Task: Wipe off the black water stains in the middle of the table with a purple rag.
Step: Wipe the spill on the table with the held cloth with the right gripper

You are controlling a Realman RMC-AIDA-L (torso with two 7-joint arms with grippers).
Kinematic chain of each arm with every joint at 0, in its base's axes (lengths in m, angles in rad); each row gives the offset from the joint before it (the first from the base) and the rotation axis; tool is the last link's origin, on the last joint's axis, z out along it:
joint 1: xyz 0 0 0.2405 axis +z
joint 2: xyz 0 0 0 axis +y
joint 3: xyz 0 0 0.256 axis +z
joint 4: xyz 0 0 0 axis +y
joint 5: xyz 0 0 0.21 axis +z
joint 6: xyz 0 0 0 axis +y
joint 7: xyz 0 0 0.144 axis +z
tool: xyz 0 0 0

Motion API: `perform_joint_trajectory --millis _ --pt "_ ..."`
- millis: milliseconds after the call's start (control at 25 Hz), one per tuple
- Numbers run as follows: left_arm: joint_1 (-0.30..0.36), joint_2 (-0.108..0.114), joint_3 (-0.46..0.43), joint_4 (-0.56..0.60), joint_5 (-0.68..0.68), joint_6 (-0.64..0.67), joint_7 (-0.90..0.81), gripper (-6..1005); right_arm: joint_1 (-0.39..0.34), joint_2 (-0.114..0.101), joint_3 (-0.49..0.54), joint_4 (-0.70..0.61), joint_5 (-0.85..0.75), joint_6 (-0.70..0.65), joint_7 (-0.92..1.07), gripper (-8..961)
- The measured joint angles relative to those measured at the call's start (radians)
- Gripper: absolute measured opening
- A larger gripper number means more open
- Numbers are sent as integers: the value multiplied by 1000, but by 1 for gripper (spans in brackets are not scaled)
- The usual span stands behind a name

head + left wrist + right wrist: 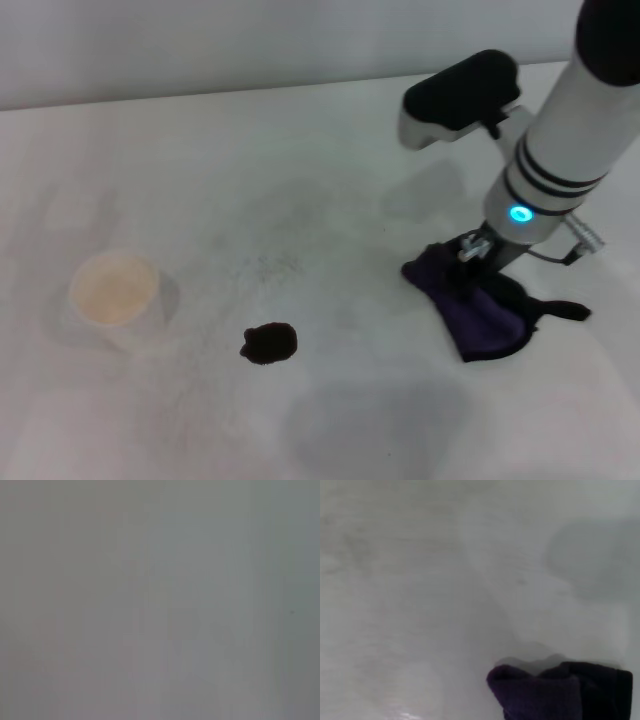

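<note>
The black water stain (268,343) is a small ragged dark blotch on the white table (300,150), front of centre. The purple rag (478,310) lies crumpled to its right, with its black loop trailing further right. My right gripper (481,256) is down on the rag's back edge, its tip hidden among the folds. The right wrist view shows the rag (555,692) close up against bare tabletop (420,580). My left gripper is out of view; the left wrist view shows only a blank grey surface.
A white paper cup (115,295) stands on the left side of the table, left of the stain. Faint grey speckles (275,265) lie behind the stain. The table's far edge (250,90) meets a pale wall.
</note>
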State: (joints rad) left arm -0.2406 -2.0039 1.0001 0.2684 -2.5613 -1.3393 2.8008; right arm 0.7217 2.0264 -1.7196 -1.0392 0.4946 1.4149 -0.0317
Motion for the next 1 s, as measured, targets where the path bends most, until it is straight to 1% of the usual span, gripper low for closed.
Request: perform_joint_trajectory --millis 120,240,440,680,840,1000 --pt "-4 1 0 0 0 8 -1 879 -1 1 -75 -41 35 -18 24 97" --pt "-7 1 1 0 2 11 -3 879 4 1 -157 -79 83 -42 42 97" --pt "-5 -4 6 0 4 7 -2 880 32 1 -277 -120 155 -93 88 97" --pt "2 -7 6 0 4 3 0 879 116 1 -458 -118 314 -194 132 95" --pt "8 -8 3 0 21 2 0 878 150 1 -518 -120 397 -237 137 95" --pt "14 -9 4 1 31 2 0 879 176 1 -556 -125 437 -280 137 96"
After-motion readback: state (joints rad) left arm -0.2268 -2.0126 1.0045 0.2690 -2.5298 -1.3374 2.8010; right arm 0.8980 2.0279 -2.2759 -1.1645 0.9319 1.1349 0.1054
